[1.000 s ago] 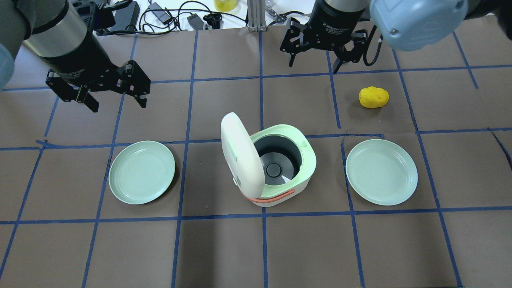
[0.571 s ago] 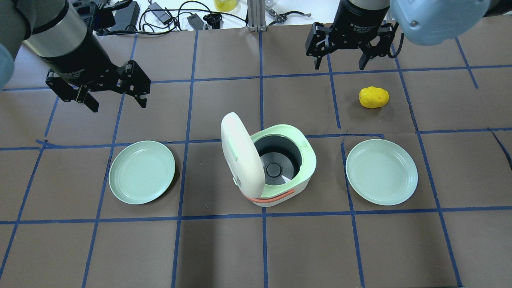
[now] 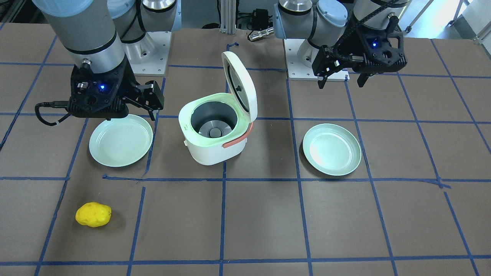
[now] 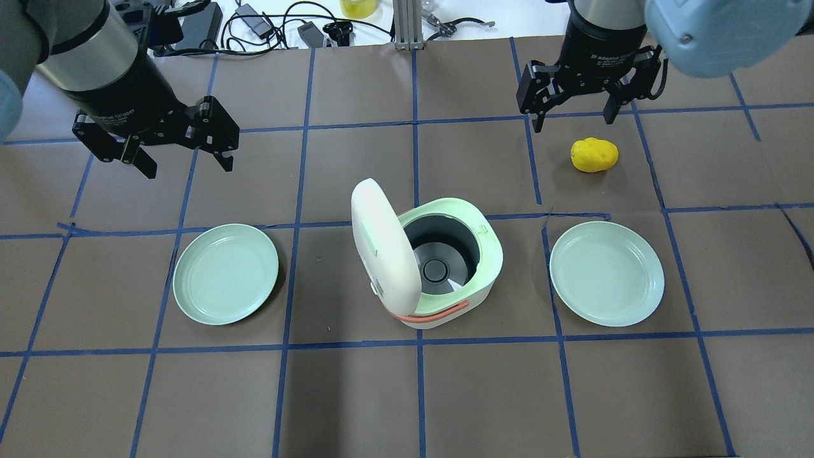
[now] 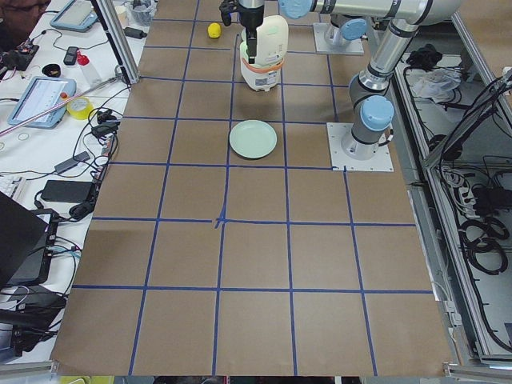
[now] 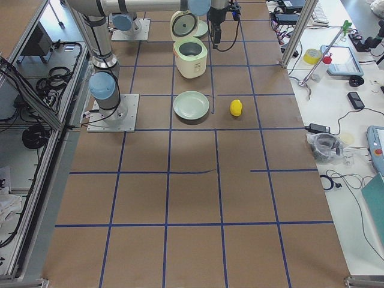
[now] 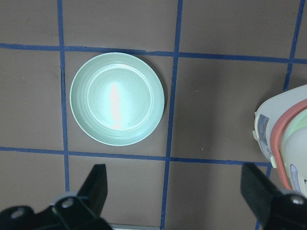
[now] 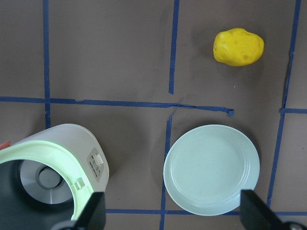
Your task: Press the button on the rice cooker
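Sitting at the middle of the counter, the rice cooker (image 4: 493, 254) has its lid (image 4: 381, 248) up, a yellow potato (image 4: 594, 155) lying toward the edge far from the robot. The left gripper (image 4: 188, 166) and right gripper (image 4: 576, 122) hang above either side of it, fingers spread wide and empty.

Spotting a left plate (image 4: 226, 274), pale green, flat on the brown, blue-taped table (image 4: 407, 394). Over to the right plate (image 4: 607, 273), same green. Beyond it, not touching: a yellow potato (image 4: 594, 154). Cables (image 4: 267, 25) heaped at the far edge.
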{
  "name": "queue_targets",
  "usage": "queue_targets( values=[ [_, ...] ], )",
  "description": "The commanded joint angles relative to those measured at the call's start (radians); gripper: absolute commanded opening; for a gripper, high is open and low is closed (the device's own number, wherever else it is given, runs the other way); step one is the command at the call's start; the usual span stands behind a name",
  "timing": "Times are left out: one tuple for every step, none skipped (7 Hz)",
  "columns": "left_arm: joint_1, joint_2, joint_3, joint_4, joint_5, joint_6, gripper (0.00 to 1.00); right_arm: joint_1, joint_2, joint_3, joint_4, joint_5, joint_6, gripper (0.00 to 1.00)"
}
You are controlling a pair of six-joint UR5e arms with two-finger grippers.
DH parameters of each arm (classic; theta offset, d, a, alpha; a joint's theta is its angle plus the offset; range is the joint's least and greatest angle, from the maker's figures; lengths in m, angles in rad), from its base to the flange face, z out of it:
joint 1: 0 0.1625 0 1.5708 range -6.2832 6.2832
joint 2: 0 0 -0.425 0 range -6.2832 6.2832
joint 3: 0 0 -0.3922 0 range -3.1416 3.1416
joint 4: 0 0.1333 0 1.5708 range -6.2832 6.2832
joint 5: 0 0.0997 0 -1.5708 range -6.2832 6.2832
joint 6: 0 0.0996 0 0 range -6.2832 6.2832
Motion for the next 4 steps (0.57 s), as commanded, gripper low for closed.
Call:
queue_targets(
  values=[
    [0.000,0.000,0.000,0.000,0.000,0.000,1.00,-0.010,-0.028,0.024,0.002,0.001,-0.006,0.98],
    [0.000,0.000,0.000,0.000,0.000,0.000,1.00,-0.012,-0.032,0.026,0.006,-0.001,-0.004,0.96],
    [0.000,0.000,0.000,0.000,0.000,0.000,1.00,-0.012,-0.045,0.026,0.013,-0.001,0.000,0.96],
    [0.000,0.000,0.000,0.000,0.000,0.000,1.00,-0.012,-0.045,0.026,0.004,0.005,0.008,0.97]
  ],
)
